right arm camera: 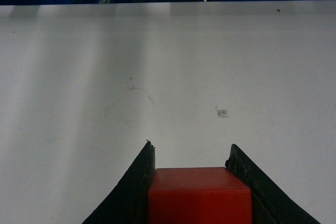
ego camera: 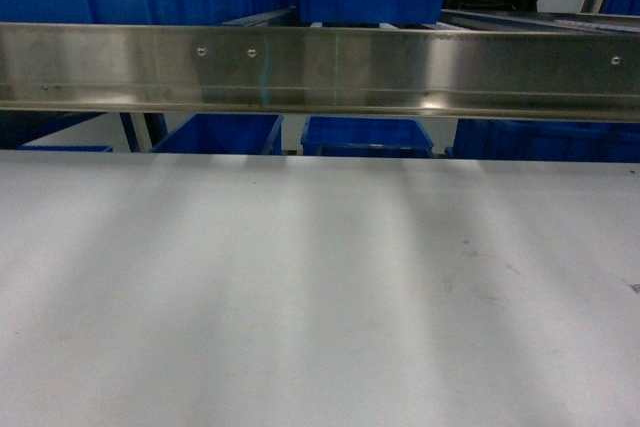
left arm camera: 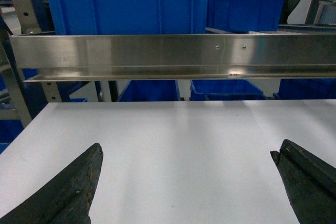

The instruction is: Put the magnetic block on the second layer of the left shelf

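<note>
The right gripper (right arm camera: pixel 191 156) grasps the block (right arm camera: pixel 199 195), its 2 fingers (right arm camera: pixel 134 187) pressed against the cube's left and right faces. The right wrist view shows it above the white table (right arm camera: pixel 168 66), with the table's far edge and blue crates well beyond. Whether the block rests on the table or is lifted clear cannot be told from this view. In the head view neither gripper nor the block shows.

The left gripper (left arm camera: pixel 189 182) is released, its fingers (left arm camera: pixel 63 192) spread wide with nothing between them, over the table near its left edge.

Across the far edge of the table runs the steel rail (ego camera: pixel 320 67) of the shelf (left arm camera: pixel 173 51). Behind and above that rail, toward the left, stands a large blue crate (left arm camera: pixel 126 3) beside an upright post (left arm camera: pixel 23 3); this looks like the second layer where the block should go. Smaller crates (ego camera: pixel 365 135) sit lower, seen under the rail.

As for progress, the pick appears done: the block is held firmly. Everything else is left. The block is on the near side of the table, well apart from the shelf, and must be carried up and left, over the rail, then let go in the crate tier. The rail's front lip is the likely snag, so the arm needs to clear it before reaching in.
</note>
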### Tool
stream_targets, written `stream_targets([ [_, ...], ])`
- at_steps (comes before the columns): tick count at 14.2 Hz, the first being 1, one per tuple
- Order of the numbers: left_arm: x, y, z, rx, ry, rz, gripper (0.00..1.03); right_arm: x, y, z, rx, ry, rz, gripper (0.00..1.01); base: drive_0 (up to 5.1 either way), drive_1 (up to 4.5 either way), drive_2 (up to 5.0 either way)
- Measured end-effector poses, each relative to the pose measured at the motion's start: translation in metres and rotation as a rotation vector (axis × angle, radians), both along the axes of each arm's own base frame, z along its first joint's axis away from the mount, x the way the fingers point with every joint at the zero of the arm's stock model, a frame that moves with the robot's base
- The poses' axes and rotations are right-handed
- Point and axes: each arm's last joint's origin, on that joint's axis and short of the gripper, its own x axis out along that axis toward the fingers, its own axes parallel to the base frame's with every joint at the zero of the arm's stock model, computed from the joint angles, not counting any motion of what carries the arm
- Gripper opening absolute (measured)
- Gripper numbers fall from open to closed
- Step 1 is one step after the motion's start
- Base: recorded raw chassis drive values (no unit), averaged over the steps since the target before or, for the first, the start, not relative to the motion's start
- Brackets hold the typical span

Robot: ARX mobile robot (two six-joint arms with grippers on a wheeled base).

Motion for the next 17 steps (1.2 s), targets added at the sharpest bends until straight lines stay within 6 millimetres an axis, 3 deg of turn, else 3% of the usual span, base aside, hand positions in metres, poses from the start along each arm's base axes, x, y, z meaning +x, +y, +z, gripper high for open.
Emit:
stream_targets([
  [17, 0.0000, -0.0001, 0.0001, 0.000, -0.001, -0.002, 0.98, 0.0004, 0.0003, -0.0012, 0.001, 0.008, 0.003, 0.33, -5.0, 2.44, 2.4],
])
